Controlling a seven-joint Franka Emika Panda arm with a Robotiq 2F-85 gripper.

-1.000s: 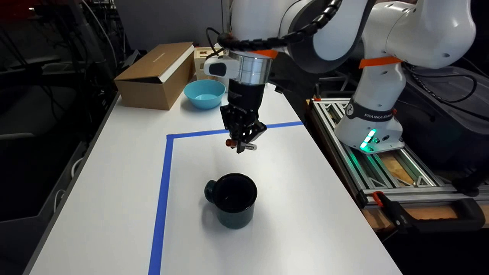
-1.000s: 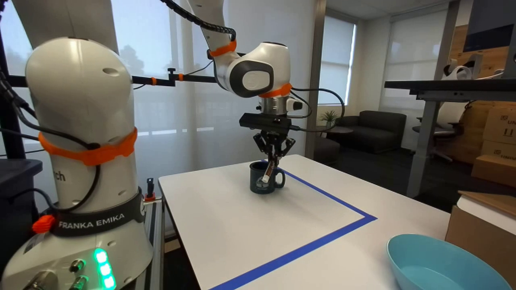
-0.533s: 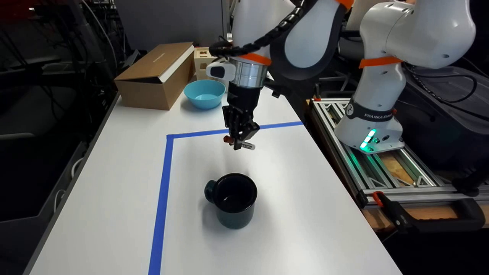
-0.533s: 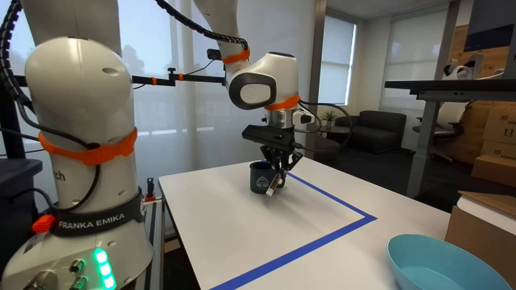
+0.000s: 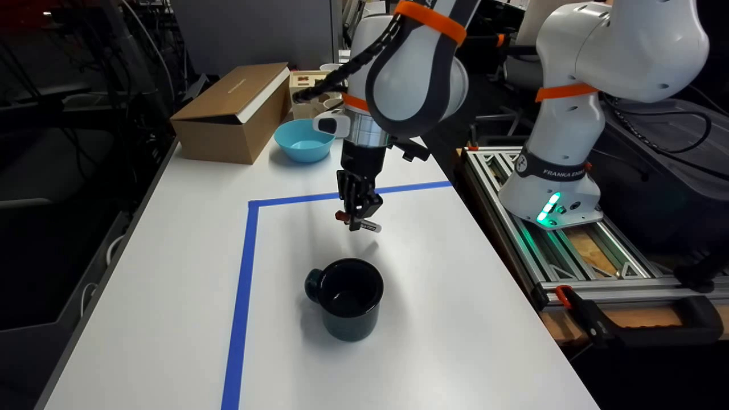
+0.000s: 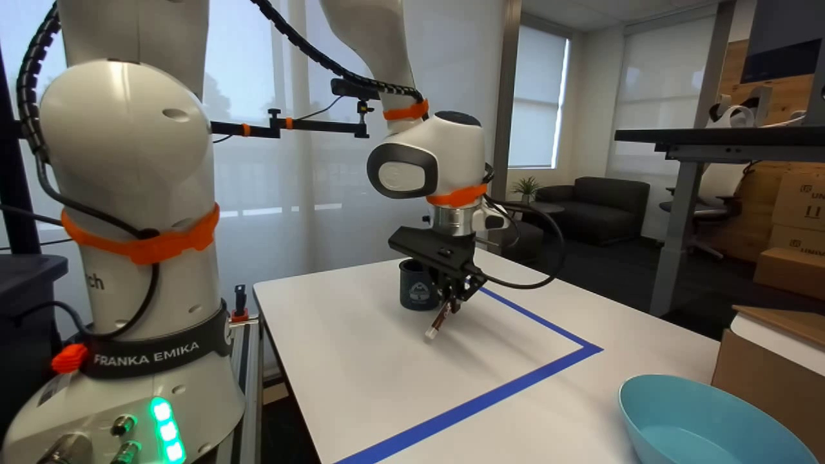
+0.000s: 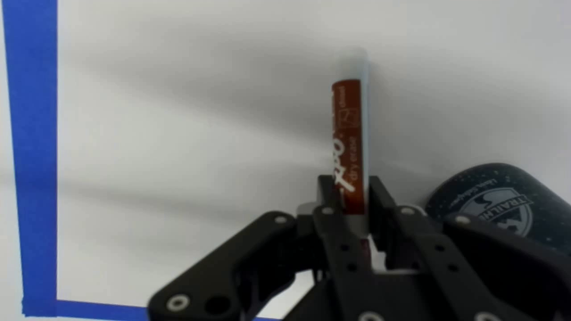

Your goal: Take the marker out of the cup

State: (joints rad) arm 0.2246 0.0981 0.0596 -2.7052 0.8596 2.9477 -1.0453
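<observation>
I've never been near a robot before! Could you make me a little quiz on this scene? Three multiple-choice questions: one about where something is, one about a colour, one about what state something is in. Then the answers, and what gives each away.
1. Where is the bowl?
A. Beside the box
B. On top of the box
C. On the floor

2. What colour is the tape?
A. Yellow
B. Red
C. Blue

3. What state is the marker in?
A. Lying in the bowl
B. Held in the gripper, outside the cup
C. Lying loose

Right answers:
1. A: both exterior views show the two next to each other.
2. C: it looks blue in all three views.
3. B: the wrist view shows it clamped in the gripper, with the cup off to one side.
</observation>
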